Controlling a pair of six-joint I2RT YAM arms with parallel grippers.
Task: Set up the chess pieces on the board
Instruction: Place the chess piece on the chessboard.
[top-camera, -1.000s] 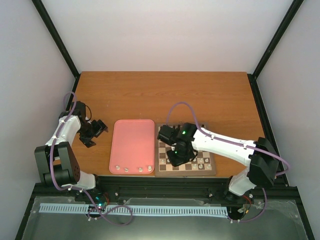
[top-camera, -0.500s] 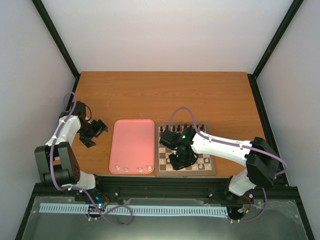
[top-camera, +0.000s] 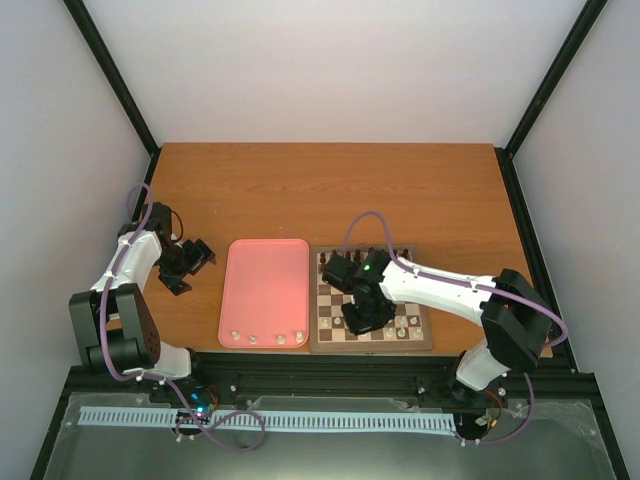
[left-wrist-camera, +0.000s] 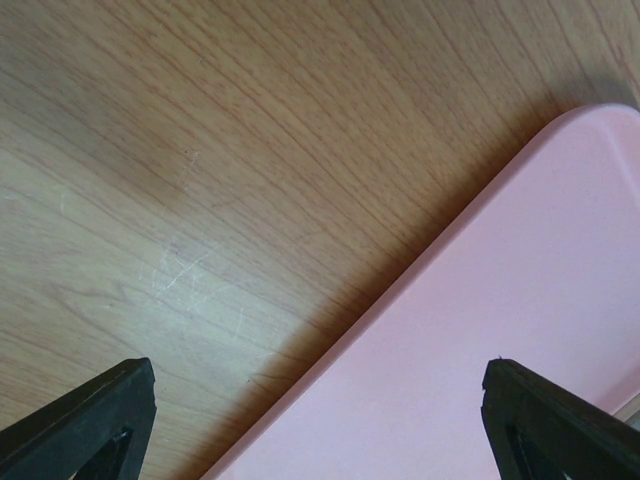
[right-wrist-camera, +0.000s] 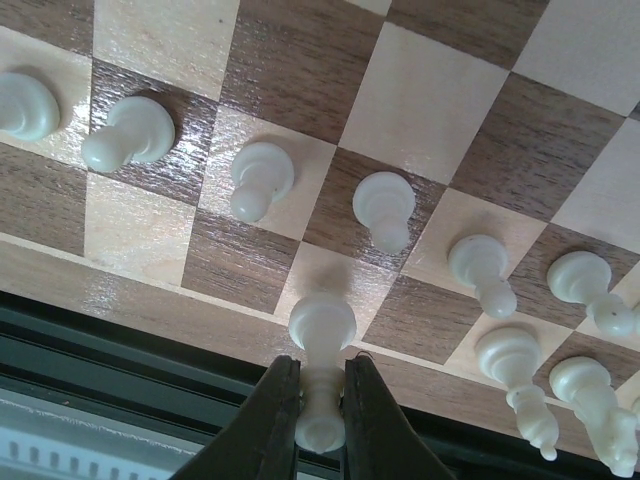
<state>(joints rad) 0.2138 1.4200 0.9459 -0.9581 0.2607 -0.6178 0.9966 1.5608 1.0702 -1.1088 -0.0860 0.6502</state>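
Note:
My right gripper is shut on a white chess piece, pinching its upper part. The piece's base is at a cream square in the nearest row of the board; I cannot tell whether it touches. Several white pawns stand in the row beyond, and other white pieces stand to the right in the near row. From above, the right gripper is over the board's near side. Several white pieces lie on the pink tray's near end. My left gripper is open and empty.
The pink tray lies just left of the board, and its corner shows under the left gripper. Dark chess pieces stand along the board's far edge. The table's black front rail runs right in front of the board's near border.
The right gripper, holding the white piece, has moved a little right and down toward the board. The left arm has stayed still.

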